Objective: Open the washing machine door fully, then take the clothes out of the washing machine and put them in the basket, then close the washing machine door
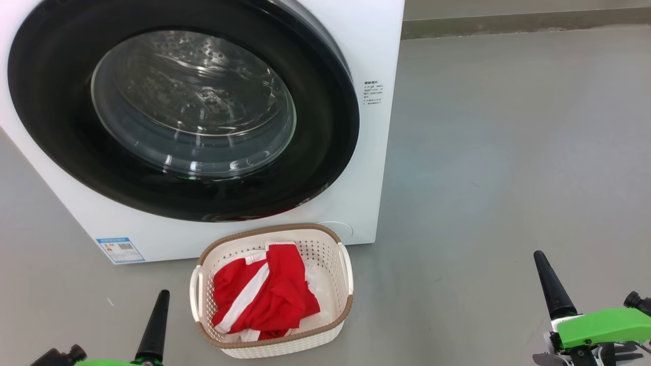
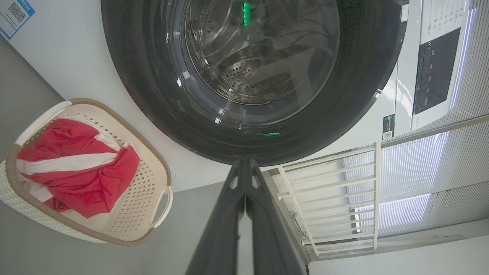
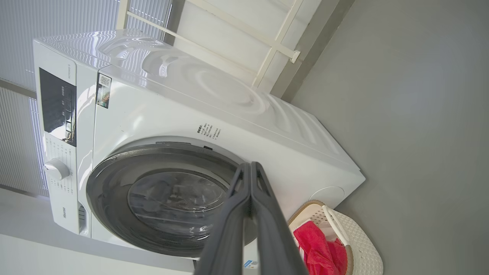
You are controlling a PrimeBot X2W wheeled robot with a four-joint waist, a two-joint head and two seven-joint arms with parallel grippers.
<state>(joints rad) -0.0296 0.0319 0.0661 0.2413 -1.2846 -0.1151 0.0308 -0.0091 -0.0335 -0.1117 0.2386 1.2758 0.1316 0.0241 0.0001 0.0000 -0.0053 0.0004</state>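
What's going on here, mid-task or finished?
Nothing is being handled right now. The clothes lie in the basket on the floor in front of the washing machine. The washing machine door looks shut, with no garments visible through it. The left hand and right hand are both closed, empty and held low, clear of machine and basket. The job looks essentially done.

Glossy black-rimmed glass washing machine door, perforated plastic basket, soft fabric clothes, matt grey floor
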